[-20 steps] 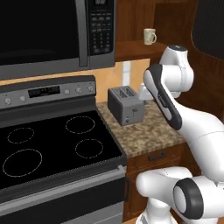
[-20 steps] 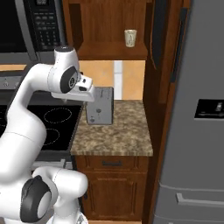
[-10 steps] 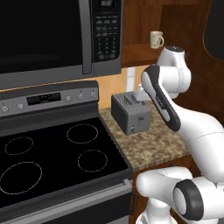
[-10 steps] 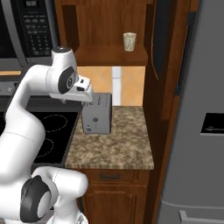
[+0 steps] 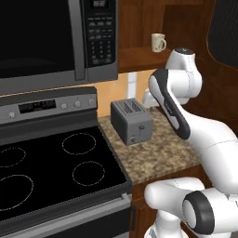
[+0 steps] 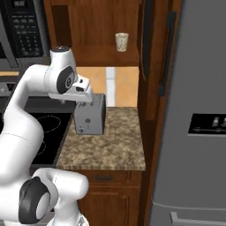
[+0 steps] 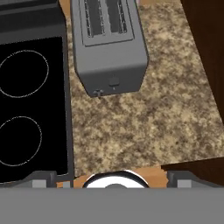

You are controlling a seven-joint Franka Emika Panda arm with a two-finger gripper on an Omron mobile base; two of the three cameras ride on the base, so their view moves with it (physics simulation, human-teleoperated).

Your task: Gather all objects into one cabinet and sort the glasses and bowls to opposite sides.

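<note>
1 cream mug [image 5: 158,42] stands on the open wood cabinet [image 6: 103,55] shelf, above the speckled counter [image 6: 114,145]. We see a grey toaster [image 7: 109,43] beside the stove [image 5: 51,172]. The gripper is open and empty.

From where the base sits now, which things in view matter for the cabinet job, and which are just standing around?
For the job:
- cream mug on the open wood cabinet's shelf

Just standing around:
- grey toaster on the speckled counter
- black stovetop
- microwave
- grey fridge
</note>
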